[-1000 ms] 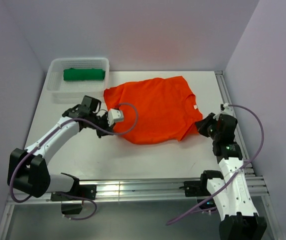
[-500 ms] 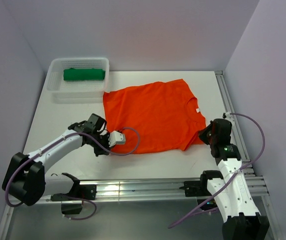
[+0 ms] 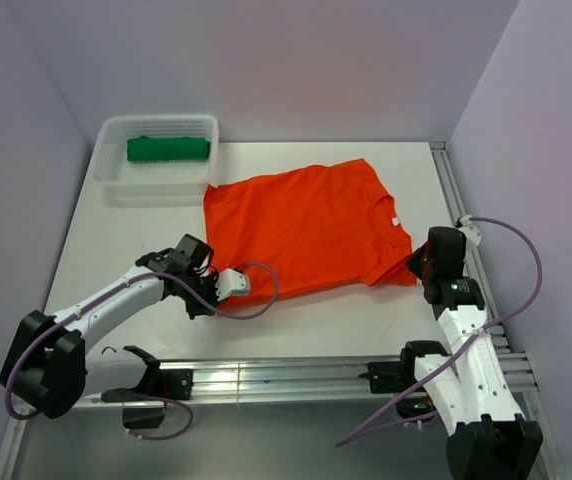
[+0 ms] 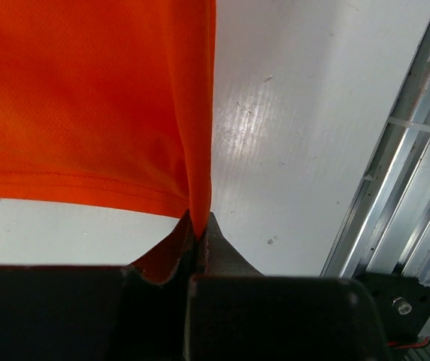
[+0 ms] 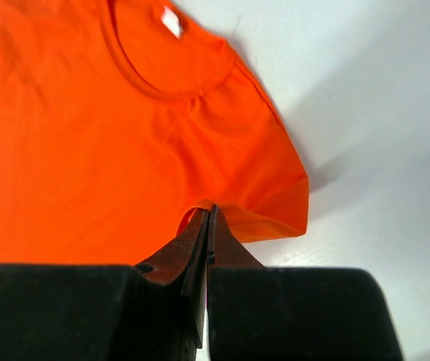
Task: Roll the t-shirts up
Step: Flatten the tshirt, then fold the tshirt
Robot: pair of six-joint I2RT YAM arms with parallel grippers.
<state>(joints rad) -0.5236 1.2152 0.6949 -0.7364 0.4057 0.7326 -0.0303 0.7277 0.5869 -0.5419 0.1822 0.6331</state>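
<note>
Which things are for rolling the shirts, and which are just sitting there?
For the job: orange t-shirt, lying flat; green t-shirt, rolled up; left gripper and right gripper, both shut on the orange t-shirt's edge.
Just there: white basket, holding the green t-shirt; table.

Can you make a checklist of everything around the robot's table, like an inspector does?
Surface: white table, faint scuffs.
Job's things: orange t-shirt spread flat, not rolled; green t-shirt rolled, inside the basket.
Clutter: nothing seen.
Grippers: left gripper shut on the orange t-shirt's hem corner; right gripper shut on its edge by the sleeve.
Cables: left cable and right cable loop free.
Surroundings: pale walls; metal rail at the near edge.
</note>
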